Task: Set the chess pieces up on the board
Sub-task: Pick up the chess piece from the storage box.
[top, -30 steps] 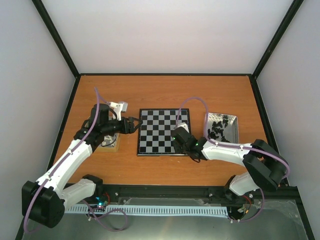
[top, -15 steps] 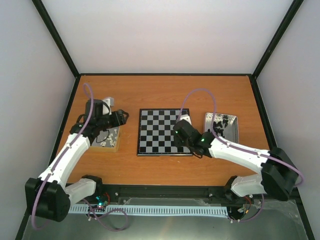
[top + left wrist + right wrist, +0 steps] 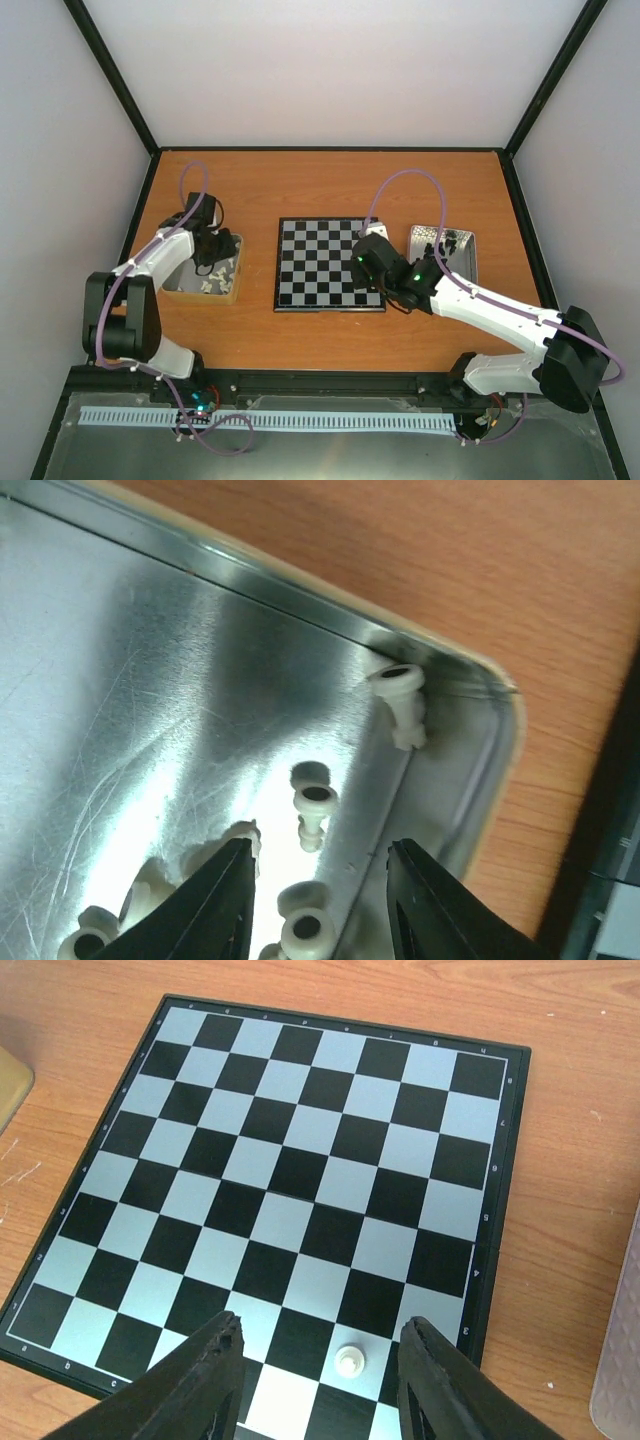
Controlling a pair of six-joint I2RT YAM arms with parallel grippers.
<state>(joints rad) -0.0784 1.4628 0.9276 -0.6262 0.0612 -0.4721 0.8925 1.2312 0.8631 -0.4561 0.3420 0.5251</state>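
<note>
The board [image 3: 310, 262] lies mid-table, black and pale grey chequers. One cream-white chess piece [image 3: 349, 1361] stands alone on a pale square near the board's [image 3: 300, 1175] right edge. My right gripper [image 3: 322, 1330] hovers open above it, its fingers well clear on either side. My left gripper [image 3: 320, 890] is down inside the left tin [image 3: 150, 680], open, with several white pieces lying on the tin floor. One of these pieces [image 3: 305, 935] lies between the jaws untouched, another [image 3: 314, 810] just beyond the tips. In the top view the left gripper [image 3: 212, 262] is over that tin and the right gripper [image 3: 360, 272] over the board.
The left tin [image 3: 228, 292] sits left of the board on the orange table. A second tin [image 3: 465, 265] with black pieces stands right of the board, beside my right arm. One white piece [image 3: 400, 695] leans in the left tin's corner. Black frame rails edge the table.
My right gripper opened and left the white piece standing on the board. My left arm swung from the board's left edge back into the left tin, and its jaws narrowed.
</note>
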